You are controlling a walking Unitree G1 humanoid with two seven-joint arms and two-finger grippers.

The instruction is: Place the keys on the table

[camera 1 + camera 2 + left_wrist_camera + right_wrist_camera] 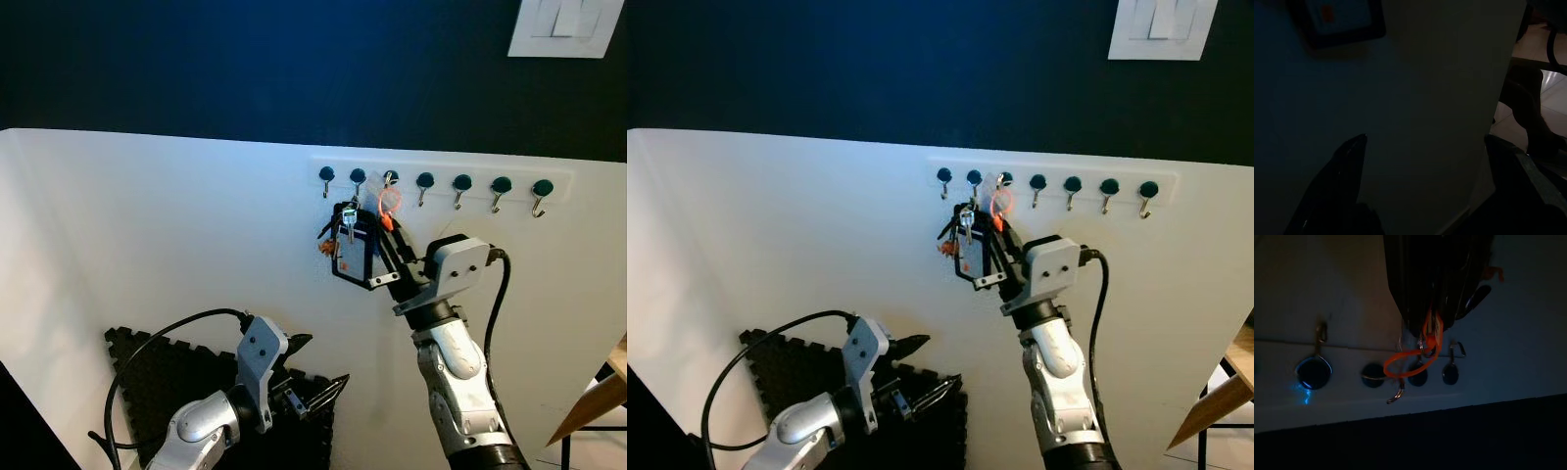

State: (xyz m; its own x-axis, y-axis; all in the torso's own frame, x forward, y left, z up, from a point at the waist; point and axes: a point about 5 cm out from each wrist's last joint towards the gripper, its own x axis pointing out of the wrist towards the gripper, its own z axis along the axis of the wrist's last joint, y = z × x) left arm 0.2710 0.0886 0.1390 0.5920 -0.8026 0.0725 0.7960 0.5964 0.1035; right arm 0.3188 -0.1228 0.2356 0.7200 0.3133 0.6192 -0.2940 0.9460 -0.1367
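the right gripper (384, 227) is clamped on the keys (345, 227), so i'd lift their orange loop (390, 203) straight off its hook (390, 180) before pulling away.

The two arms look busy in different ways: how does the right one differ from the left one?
The right gripper is raised to the hook rack, its jaws closed on the keys and their orange loop. The left gripper sits low over the black floor mat, jaws apart, holding nothing. Both have long black fingers on silver arms.
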